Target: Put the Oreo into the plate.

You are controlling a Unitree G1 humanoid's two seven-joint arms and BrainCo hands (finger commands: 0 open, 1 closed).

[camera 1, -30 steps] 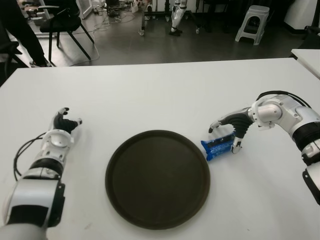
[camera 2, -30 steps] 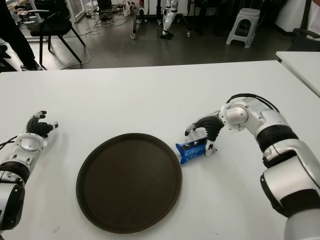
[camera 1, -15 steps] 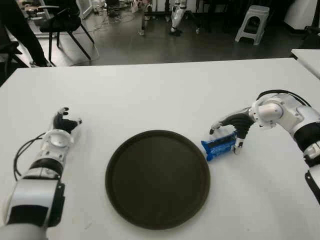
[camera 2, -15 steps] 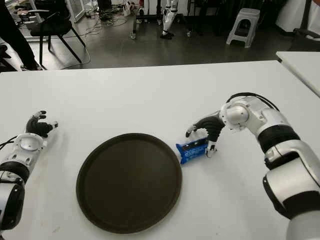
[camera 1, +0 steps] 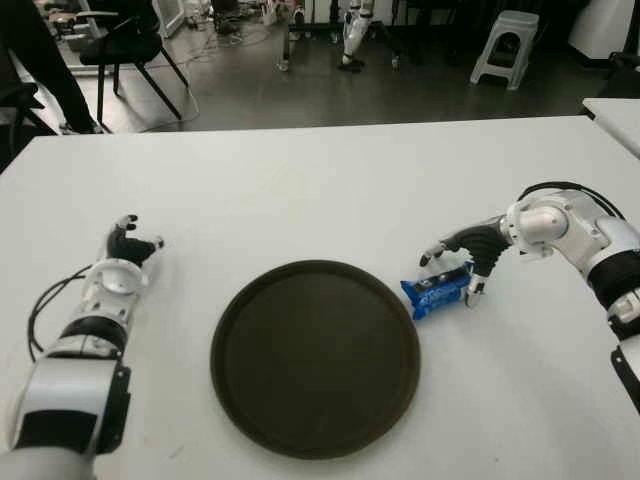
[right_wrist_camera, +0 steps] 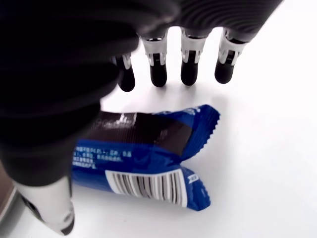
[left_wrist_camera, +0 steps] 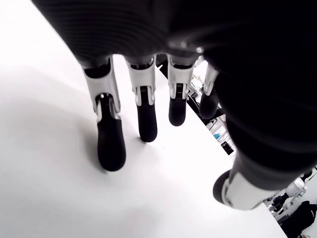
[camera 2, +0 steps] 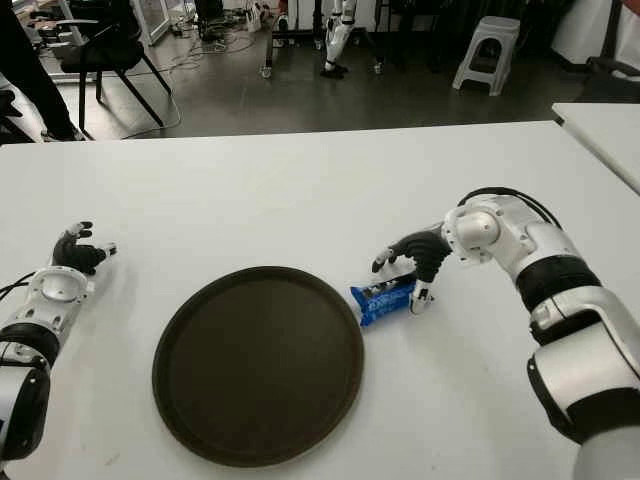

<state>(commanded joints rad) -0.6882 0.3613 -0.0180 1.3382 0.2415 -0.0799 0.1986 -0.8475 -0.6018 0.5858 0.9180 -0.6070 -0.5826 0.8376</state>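
Oreo pack (right_wrist_camera: 143, 161) — blue wrapper, black panel, white barcode patch with black bars. Plate (camera 1: 315, 357) — plain dark brown. Table (camera 1: 300, 190) — white. Right hand (camera 1: 468, 252) and left hand (camera 1: 125, 250) — black fingers, silver-white knuckles.

Two head eyes above one shared table (camera 1: 320, 180); wrist cameras close behind fingers.

The tabletop (camera 1: 300, 190) is white and wide. Behind it is a dark grey floor (camera 1: 400, 95). A black chair (camera 1: 125, 50) stands far back on the left, with a person's dark legs (camera 1: 40, 60) beside it. A light grey stool (camera 1: 505, 45) stands far back on the right. Another white table's corner (camera 1: 615, 115) shows at the right edge.
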